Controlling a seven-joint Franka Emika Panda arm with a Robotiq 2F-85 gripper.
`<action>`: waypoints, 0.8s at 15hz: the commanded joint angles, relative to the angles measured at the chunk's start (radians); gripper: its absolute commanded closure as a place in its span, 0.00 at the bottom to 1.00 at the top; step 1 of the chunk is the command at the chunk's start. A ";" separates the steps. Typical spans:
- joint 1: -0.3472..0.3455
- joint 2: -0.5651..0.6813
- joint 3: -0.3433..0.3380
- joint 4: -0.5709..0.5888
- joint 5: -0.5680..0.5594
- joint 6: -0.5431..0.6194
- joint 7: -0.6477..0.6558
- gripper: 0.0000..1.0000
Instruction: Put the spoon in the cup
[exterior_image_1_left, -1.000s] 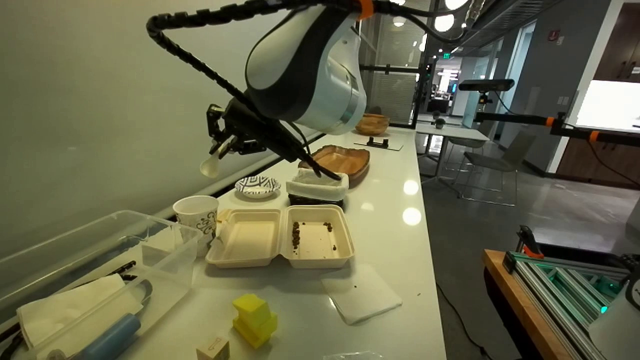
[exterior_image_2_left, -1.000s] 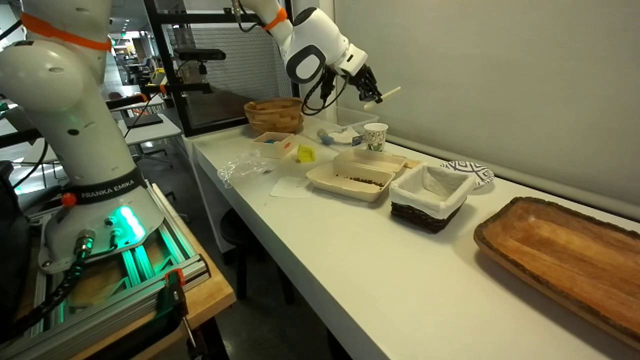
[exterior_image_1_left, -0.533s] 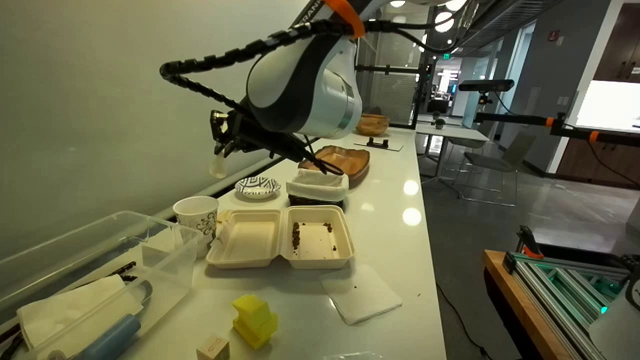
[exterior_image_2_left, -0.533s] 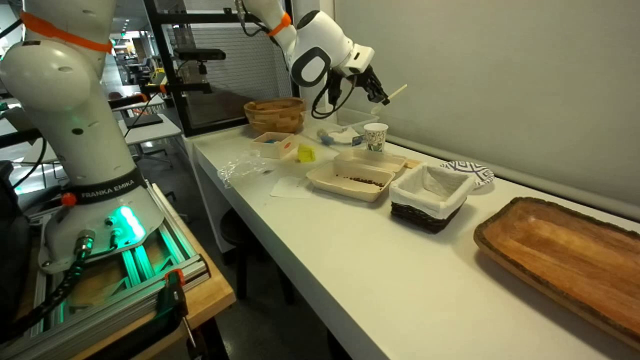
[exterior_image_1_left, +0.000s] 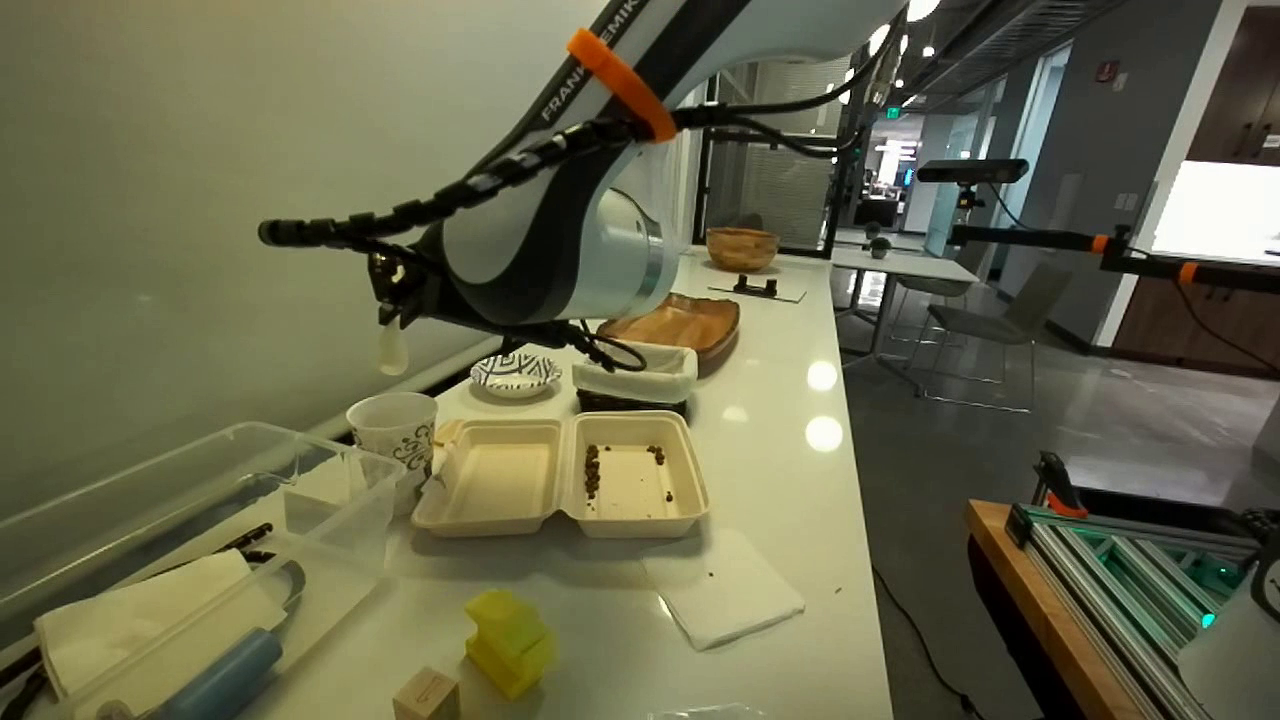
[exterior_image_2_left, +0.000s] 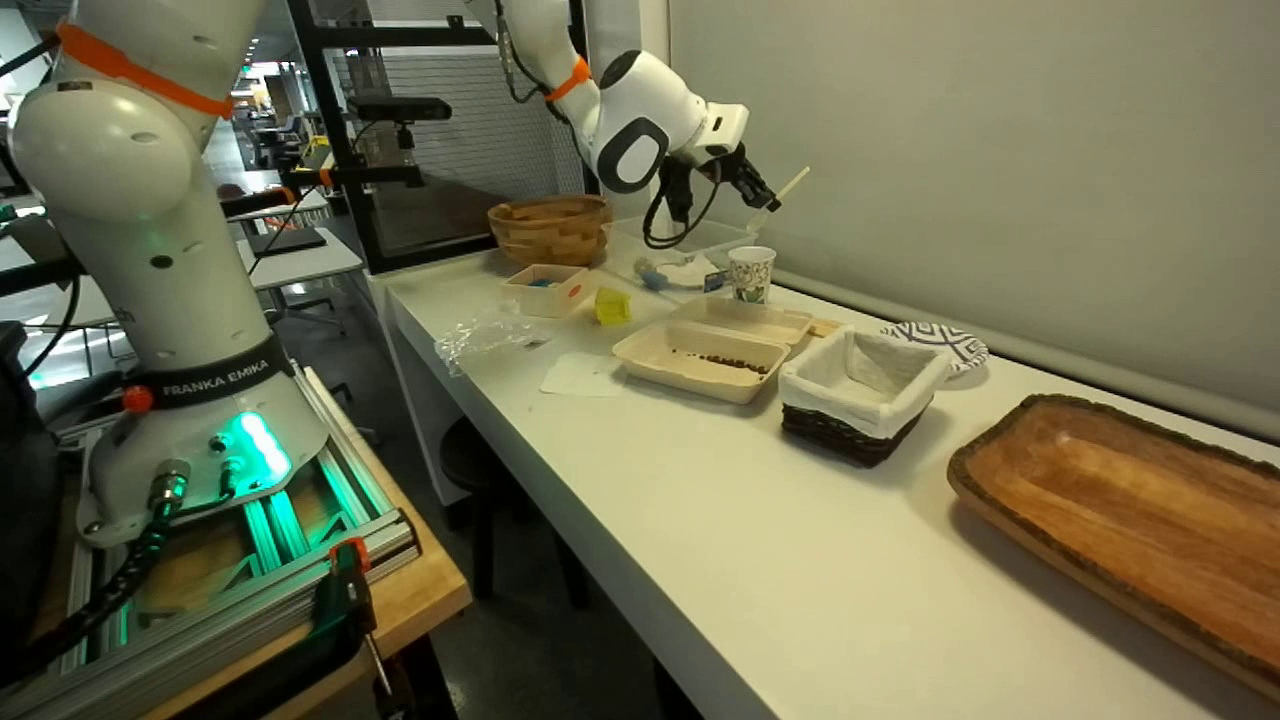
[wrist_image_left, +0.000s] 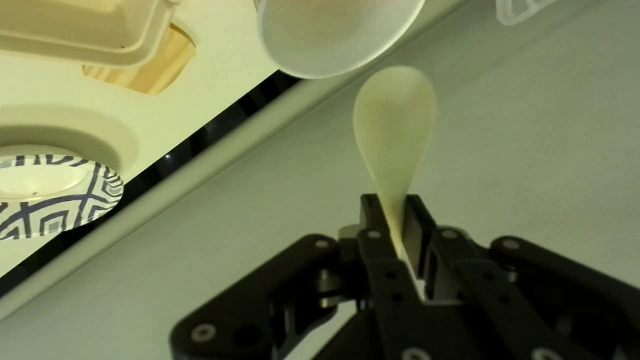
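Spoon (wrist_image_left: 395, 145): up in the air near the cup (exterior_image_2_left: 751, 275), not in it
End effector (wrist_image_left: 396, 215): pinching the handle (exterior_image_2_left: 794, 183)
Spoon feel: maybe light, stiff, slippery
Handle: likely best held snugly

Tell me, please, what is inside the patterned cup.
The cup shows only its pale inner wall. Its side hides the bottom in both exterior views; the wrist view crops the rest.

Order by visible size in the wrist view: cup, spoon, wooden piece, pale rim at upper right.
1. Cup and spoon: too alike to rank; the frame crops the cup, the spoon sits nearer the camera.
2. Wooden piece, partly hidden.
3. Pale rim, cropped too.
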 joint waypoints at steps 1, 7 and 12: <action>0.014 0.079 -0.009 0.073 -0.027 0.033 -0.017 0.96; 0.034 0.146 -0.024 0.130 -0.022 0.023 -0.044 0.96; 0.053 0.168 -0.040 0.140 -0.014 0.001 -0.050 0.96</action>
